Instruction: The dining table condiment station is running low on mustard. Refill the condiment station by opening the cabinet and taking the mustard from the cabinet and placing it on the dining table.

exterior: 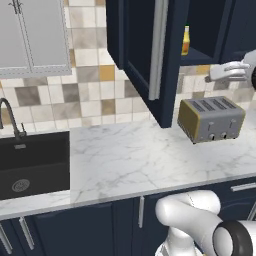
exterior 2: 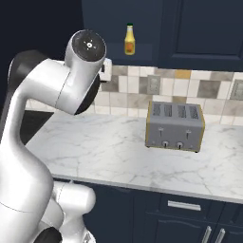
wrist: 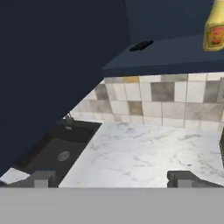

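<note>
Left base view: cabinet [exterior: 145, 45] door is swung open, edge-on to camera, long silver handle [exterior: 159, 50] facing us. On the shelf inside stands one bottle [exterior: 185, 41], orange-yellow with a pale collar. From here it reads as the green-capped mustard. No second bottle visible on the shelf.

Right base view: same bottle [exterior 2: 129, 40] at 12 o'clock, standing upright on the cabinet floor above the tiled backsplash. Toaster [exterior 2: 175, 125] sits on the marble counter [exterior 2: 95, 147] below it, at roughly 5 o'clock from the bottle, well apart.

Hand view: gripper [wrist: 114, 178] fingertips at the bottom edge are spread wide, nothing between them. Bottle [wrist: 215, 33] is at 2 o'clock, cut off by the frame edge, red label showing. Open door fills 9 to 11 o'clock; sink [wrist: 61, 151] at 7 o'clock, far below.

Step, as I judge it: door opening is done, now the reach into the cabinet. Dining table is out of frame, so placing is a long way off.

Next move calls for:
- swing the hand toward 2 o'clock so the bottle centres between the fingers
- lift to shelf height, come in level over the cabinet floor lip
- keep clear of the open door at 9 o'clock
- check for the green cap before closing on it
</note>
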